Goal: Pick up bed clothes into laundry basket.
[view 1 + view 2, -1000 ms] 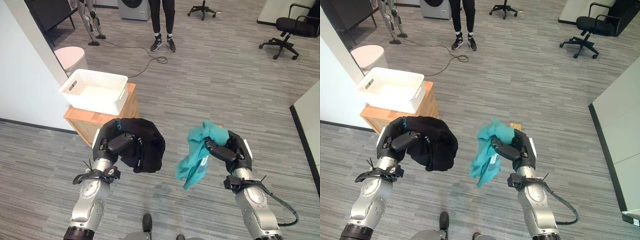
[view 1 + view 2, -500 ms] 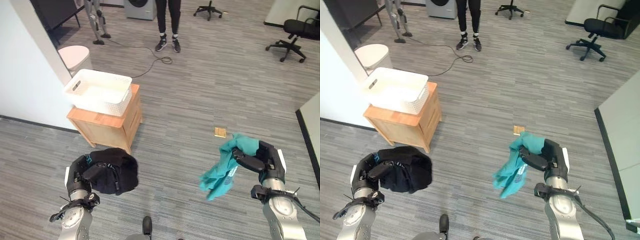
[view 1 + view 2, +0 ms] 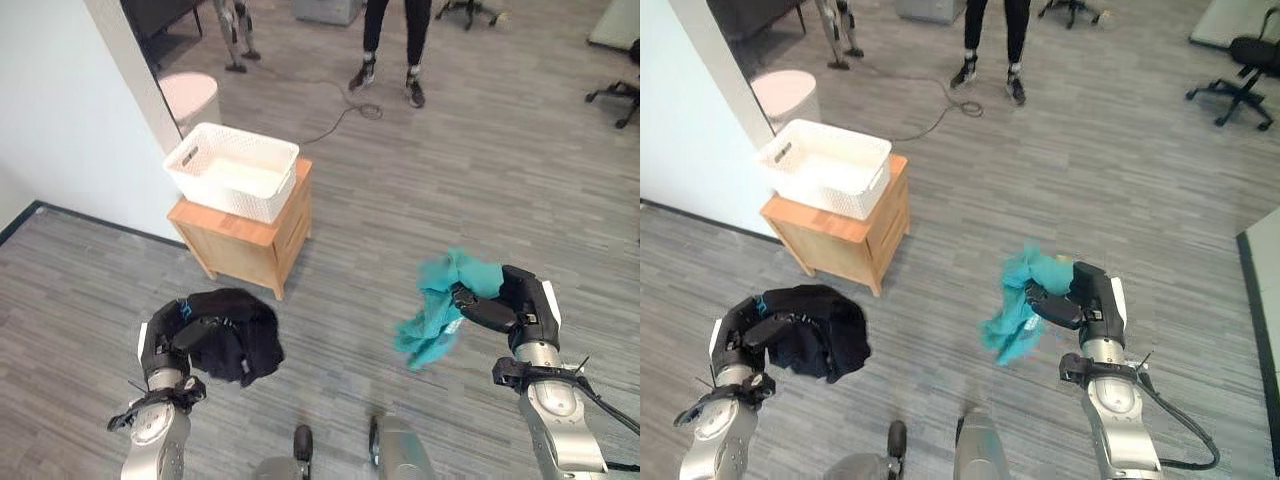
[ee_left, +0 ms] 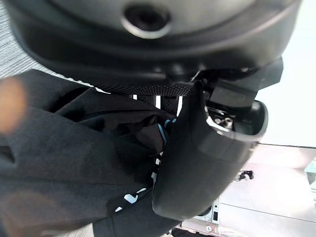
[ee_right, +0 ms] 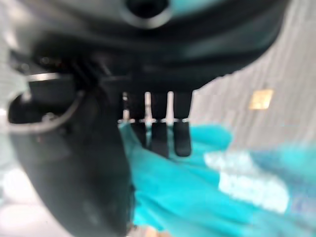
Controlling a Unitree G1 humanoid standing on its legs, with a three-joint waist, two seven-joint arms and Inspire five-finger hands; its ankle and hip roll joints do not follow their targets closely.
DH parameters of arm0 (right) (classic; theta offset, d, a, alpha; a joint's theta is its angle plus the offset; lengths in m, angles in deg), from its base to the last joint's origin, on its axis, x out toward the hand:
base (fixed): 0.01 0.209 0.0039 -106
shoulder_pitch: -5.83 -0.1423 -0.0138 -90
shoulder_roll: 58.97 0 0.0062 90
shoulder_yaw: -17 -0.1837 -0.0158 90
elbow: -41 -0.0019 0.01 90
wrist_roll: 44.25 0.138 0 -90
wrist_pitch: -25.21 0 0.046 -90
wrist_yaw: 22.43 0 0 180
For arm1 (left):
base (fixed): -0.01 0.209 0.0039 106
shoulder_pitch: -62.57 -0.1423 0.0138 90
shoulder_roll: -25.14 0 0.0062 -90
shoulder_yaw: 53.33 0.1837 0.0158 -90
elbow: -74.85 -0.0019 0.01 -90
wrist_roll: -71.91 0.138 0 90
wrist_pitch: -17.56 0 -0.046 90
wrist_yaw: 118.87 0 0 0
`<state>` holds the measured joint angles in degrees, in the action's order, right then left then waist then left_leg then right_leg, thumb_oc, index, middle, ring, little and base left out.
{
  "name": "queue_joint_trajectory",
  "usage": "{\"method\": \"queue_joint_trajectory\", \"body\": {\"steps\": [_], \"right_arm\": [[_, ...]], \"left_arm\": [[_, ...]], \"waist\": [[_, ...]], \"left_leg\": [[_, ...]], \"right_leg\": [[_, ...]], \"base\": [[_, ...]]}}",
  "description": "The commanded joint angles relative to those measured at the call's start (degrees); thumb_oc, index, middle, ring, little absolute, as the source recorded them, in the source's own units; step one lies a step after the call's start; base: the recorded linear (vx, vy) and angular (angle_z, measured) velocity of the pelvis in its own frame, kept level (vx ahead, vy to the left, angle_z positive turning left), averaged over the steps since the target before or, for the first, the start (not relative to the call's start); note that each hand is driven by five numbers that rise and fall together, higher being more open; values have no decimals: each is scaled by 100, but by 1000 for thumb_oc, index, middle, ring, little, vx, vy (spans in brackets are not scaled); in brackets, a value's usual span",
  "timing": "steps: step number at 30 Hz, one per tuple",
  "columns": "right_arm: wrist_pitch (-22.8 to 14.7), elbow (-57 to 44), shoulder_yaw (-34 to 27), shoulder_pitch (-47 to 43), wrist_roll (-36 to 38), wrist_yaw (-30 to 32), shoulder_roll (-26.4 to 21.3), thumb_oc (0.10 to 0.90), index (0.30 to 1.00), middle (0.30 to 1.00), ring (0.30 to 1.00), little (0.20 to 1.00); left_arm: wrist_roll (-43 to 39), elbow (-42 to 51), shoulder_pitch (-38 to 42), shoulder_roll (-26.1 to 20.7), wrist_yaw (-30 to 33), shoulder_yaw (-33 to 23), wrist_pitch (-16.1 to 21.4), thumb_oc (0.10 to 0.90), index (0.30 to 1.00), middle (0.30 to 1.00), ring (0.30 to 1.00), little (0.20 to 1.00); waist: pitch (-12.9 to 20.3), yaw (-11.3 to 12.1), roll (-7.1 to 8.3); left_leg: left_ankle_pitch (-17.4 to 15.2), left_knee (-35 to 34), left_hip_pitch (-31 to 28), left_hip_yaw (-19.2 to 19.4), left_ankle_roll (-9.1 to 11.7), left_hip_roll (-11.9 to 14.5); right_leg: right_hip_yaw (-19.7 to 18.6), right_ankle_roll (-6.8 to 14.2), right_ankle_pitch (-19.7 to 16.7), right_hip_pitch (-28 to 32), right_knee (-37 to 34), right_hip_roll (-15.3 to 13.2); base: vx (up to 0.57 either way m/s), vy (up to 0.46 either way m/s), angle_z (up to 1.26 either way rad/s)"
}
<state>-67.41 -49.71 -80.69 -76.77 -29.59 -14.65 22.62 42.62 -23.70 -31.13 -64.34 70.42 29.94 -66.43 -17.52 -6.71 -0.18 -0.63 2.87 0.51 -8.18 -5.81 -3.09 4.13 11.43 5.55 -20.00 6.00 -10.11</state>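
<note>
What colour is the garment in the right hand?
Teal: the garment in the right hand shows best in the left eye view.

An open office or robotics test room, judging by the grey plank floor, a rolling office chair, another robot's metal legs, and a standing person watching.

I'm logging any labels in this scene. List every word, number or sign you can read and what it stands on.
None can be read.
Teal garment, held in the right hand: a white patch with print, too blurred to read.
Black garment, held in the left hand: pale marks, not legible as text.
White basket on the wooden cabinet: no writing visible.
</note>
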Motion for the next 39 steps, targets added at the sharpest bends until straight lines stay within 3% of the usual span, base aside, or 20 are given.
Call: {"method": "queue_joint_trajectory", "body": {"steps": [1, 4, 5, 6, 7, 8, 9, 11, 14, 15, 17, 18, 19, 23, 26, 28, 31, 32, 34, 39], "right_arm": [[-679, -322, -580, -620, 119, 301, -195, 400, 300, 300, 300, 300], [-697, -306, -647, -520, 191, 245, -220, 400, 300, 300, 300, 300], [-731, -255, -650, -554, 207, 289, -249, 400, 300, 300, 300, 300], [-729, -197, -661, -556, 269, 288, -269, 400, 300, 300, 300, 300], [-777, -118, -621, -610, 393, 411, -293, 400, 300, 300, 300, 300], [-787, -131, -615, -625, 464, 463, -332, 400, 300, 300, 300, 300], [-926, -120, -661, -679, 625, 631, -407, 400, 300, 300, 300, 300], [-905, -93, -696, -701, 617, 715, -477, 400, 300, 300, 300, 300], [-906, -226, -820, -743, 586, 703, -663, 400, 300, 300, 300, 300], [-925, -318, -924, -710, 490, 698, -809, 400, 300, 300, 300, 300], [-902, -361, -918, -769, 373, 696, -987, 400, 300, 300, 300, 300], [-901, -357, -915, -772, 369, 698, -996, 400, 300, 300, 300, 300], [-902, -346, -945, -820, 311, 714, -1112, 400, 300, 300, 300, 300], [-874, -119, -1200, -973, 270, 675, -1425, 400, 300, 300, 300, 300], [-848, 223, -1266, -1153, 274, 706, -1747, 400, 300, 300, 300, 300], [-835, 769, -1103, -1482, 437, 652, -2118, 400, 300, 300, 300, 300], [-698, 1018, -902, -1718, 331, 512, -2554, 400, 300, 300, 300, 300], [-704, 1037, -887, -1745, 336, 509, -2568, 400, 300, 300, 300, 300], [-636, 1191, -882, -1779, 259, 481, -2748, 400, 300, 300, 300, 300], [-646, 1442, -778, -1937, 198, 410, -3404, 400, 300, 300, 300, 300]], "left_arm": [[-161, 882, 209, -387, -197, -91, 779, 400, 300, 300, 300, 300], [-250, 900, 207, -275, -302, -38, 795, 400, 300, 300, 300, 300], [-261, 902, 192, -209, -281, 5, 824, 400, 300, 300, 300, 300], [-299, 904, 207, -147, -260, 23, 815, 400, 300, 300, 300, 300], [-458, 840, 269, -93, -165, 25, 855, 400, 300, 300, 300, 300], [-540, 863, 281, -77, -170, 19, 867, 400, 300, 300, 300, 300], [-637, 930, 331, -57, -157, 71, 864, 400, 300, 300, 300, 300], [-589, 935, 368, -85, -123, 92, 855, 400, 300, 300, 300, 300], [-630, 926, 435, -104, -79, 53, 903, 400, 300, 300, 300, 300], [-622, 945, 402, -135, -9, -37, 974, 400, 300, 300, 300, 300], [-535, 974, 433, -159, 153, -132, 1097, 400, 300, 300, 300, 300], [-525, 977, 431, -147, 164, -128, 1100, 400, 300, 300, 300, 300], [-468, 1064, 444, -157, 272, -217, 1184, 400, 300, 300, 300, 300], [-262, 1404, 432, -227, 289, -446, 1258, 400, 300, 300, 300, 300], [-238, 1509, 427, -302, 282, -501, 1284, 400, 300, 300, 300, 300], [-218, 1609, 443, -483, 300, -541, 1274, 400, 300, 300, 300, 300], [-48, 1730, 475, -805, 319, -515, 1276, 400, 300, 300, 300, 300], [-48, 1725, 483, -799, 320, -522, 1277, 400, 300, 300, 300, 300], [24, 1759, 447, -906, 290, -566, 1276, 400, 300, 300, 300, 300], [-122, 1697, 520, -1026, 186, -521, 1315, 400, 300, 300, 300, 300]], "waist": [[699, -350, 243], [900, -376, 229], [968, -374, 195], [1021, -394, 150], [1028, -374, 182], [995, -337, 276], [754, -111, 492], [640, 15, 509], [573, 164, 509], [607, 230, 439], [659, 461, 389], [657, 460, 405], [668, 559, 366], [841, 615, 437], [945, 643, 486], [1007, 723, 574], [779, 645, 533], [768, 646, 534], [750, 576, 494], [739, 333, 528]], "left_leg": [[-1465, -486, -2215, 32, 789, 410], [-1446, -202, -2243, -51, 866, 420], [-1235, 212, -2174, -37, 964, 437], [-748, 832, -2001, -17, 1185, 493], [150, 1886, -1616, 108, 1450, 634], [506, 2654, -1122, 303, 1567, 631], [669, 4087, -282, 620, 1416, 689], [458, 4341, 141, 769, 1316, 751], [408, 3377, 907, 1143, 1251, 1252], [436, 2345, 1019, 1332, 1275, 1452], [450, 1287, 1032, 1044, 1269, 1278], [470, 1182, 954, 1059, 1274, 1254], [732, 648, 951, 869, 1323, 1204], [659, 488, 778, 762, 1428, 1122], [466, 375, 651, 822, 1289, 1004], [242, 258, 433, 1056, 1058, 880], [58, 70, 48, 1112, 863, 790], [57, 60, 40, 1120, 866, 788], [-13, -57, -93, 1050, 865, 752], [-109, -191, -299, 595, 910, 505]], "right_leg": [[157, 4, -1215, -31, -424, 252], [161, -106, -1293, 233, -384, 259], [226, -187, -1331, 314, -298, 300], [189, -294, -1246, 470, -220, 401], [136, -494, -1094, 724, -125, 447], [185, -597, -967, 1025, -185, 409], [103, -927, -717, 1657, -398, 451], [41, -936, -592, 1964, -535, 525], [-17, -845, -391, 2489, -805, 515], [-73, -799, -208, 2673, -886, 567], [-244, -751, -5, 2877, -883, 590], [-245, -752, 20, 2903, -885, 567], [-302, -716, 58, 3027, -898, 592], [-359, -650, 238, 3268, -847, 443], [-417, -546, 247, 3269, -774, 289], [-490, -305, 135, 2913, -47, 96], [-649, 20, -641, 1936, 1518, 19], [-666, 18, -604, 1896, 1597, 19], [-766, -59, -474, 1692, 1500, 76], [-1372, -171, -358, 1533, 76, 332]], "base": [[261, -87, 85], [334, -113, 63], [396, -141, 55], [452, -194, 50], [396, -223, 46], [498, -421, -7], [341, -319, -16], [318, -225, -6], [459, -24, 6], [473, 100, -9], [469, 124, -19], [431, 139, -50], [305, 75, -76], [275, 110, -52], [210, 146, -28], [168, 211, -38], [115, 179, -38], [119, 148, -7], [173, 61, 32], [206, 9, 63]]}}
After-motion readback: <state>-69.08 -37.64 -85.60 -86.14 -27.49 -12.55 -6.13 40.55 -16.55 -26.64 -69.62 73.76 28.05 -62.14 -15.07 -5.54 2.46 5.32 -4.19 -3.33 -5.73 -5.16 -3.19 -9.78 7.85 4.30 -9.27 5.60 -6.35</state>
